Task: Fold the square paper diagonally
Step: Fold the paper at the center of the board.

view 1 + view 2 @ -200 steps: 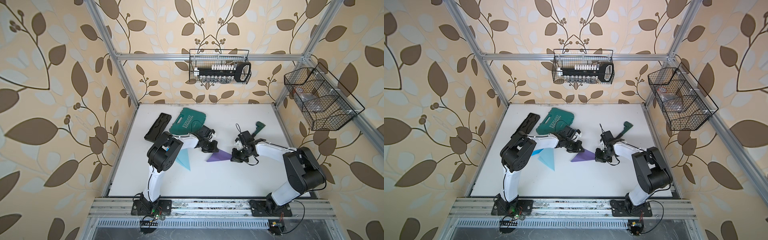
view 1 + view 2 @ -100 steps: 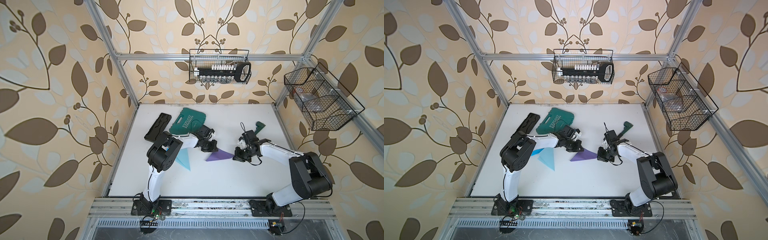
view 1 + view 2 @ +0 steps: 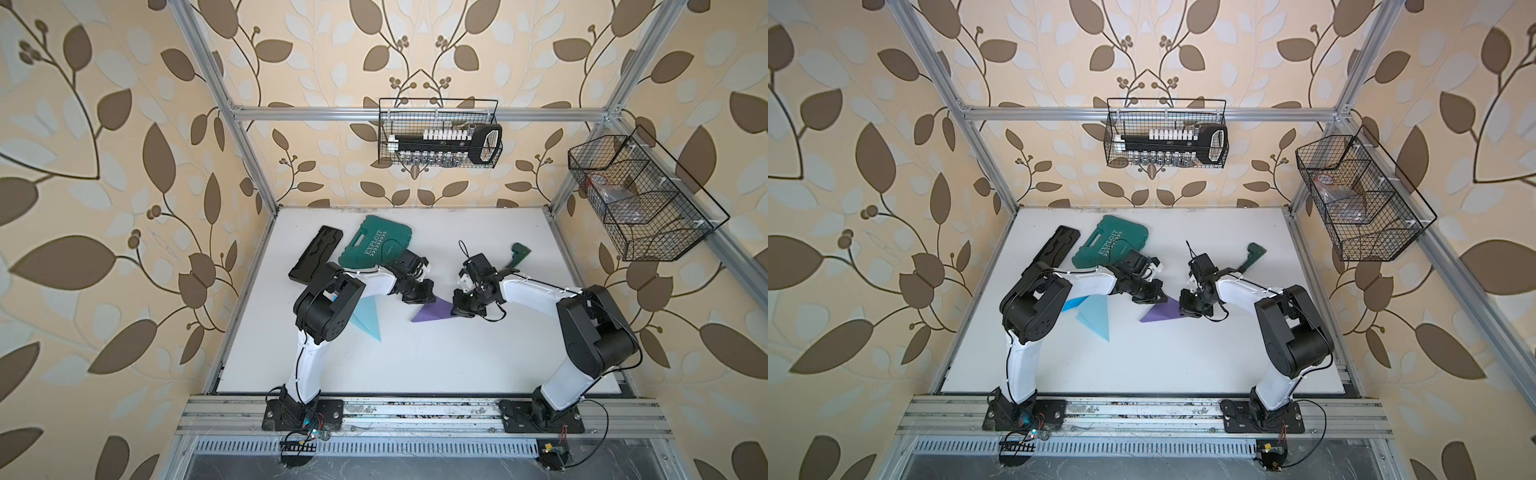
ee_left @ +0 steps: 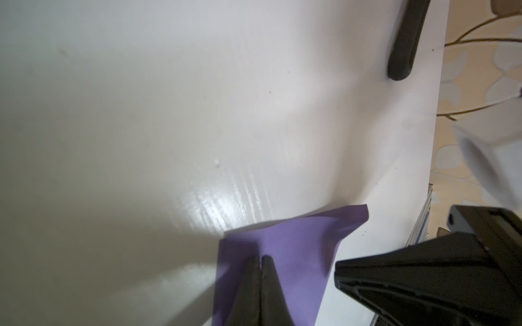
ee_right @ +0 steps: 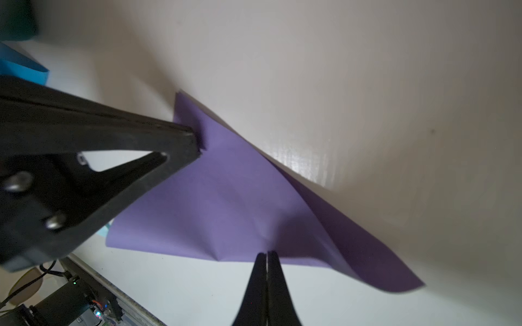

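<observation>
Paper (image 3: 432,312), purple, doubled into a triangle, lies pinned under both tips. Left claw (image 4: 260,258) and right claw (image 5: 267,254) are closed tight, holding nothing, just pressing. I'd slide one along the crease while its partner anchors.

Purple paper (image 3: 432,312) mid-frame on a glossy white surface (image 3: 415,361), pale blue paper (image 3: 368,319) to its left, dark green case (image 3: 376,246) above that, and beige wallpaper (image 3: 104,208) with brown leaves all round.
</observation>
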`<state>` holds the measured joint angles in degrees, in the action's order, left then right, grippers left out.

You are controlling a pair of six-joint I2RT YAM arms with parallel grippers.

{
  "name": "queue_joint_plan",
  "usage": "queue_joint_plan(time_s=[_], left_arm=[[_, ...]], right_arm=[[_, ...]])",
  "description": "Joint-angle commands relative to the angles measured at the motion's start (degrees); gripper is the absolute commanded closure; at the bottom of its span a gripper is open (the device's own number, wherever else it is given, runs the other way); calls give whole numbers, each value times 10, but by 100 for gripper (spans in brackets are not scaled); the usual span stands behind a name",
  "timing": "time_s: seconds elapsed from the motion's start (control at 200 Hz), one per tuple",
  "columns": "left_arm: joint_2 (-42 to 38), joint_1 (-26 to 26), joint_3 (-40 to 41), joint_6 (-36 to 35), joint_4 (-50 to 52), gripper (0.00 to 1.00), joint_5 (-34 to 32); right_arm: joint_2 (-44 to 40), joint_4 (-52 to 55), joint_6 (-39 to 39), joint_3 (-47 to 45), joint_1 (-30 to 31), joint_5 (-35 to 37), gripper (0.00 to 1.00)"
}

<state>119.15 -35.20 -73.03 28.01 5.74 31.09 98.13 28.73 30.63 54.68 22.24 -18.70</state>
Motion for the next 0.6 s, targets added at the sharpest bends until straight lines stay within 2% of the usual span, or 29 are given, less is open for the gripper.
queue_joint_plan(time_s=[0.0, 0.295, 0.595], left_arm=[[28, 6, 19, -17, 72, 100, -66], [27, 6, 19, -19, 74, 100, -67], [32, 6, 16, -21, 76, 100, -69]], right_arm=[[16, 23, -1, 14, 3, 23, 100], [24, 33, 2, 7, -19, 54, 100], [34, 32, -8, 23, -59, 33, 100]])
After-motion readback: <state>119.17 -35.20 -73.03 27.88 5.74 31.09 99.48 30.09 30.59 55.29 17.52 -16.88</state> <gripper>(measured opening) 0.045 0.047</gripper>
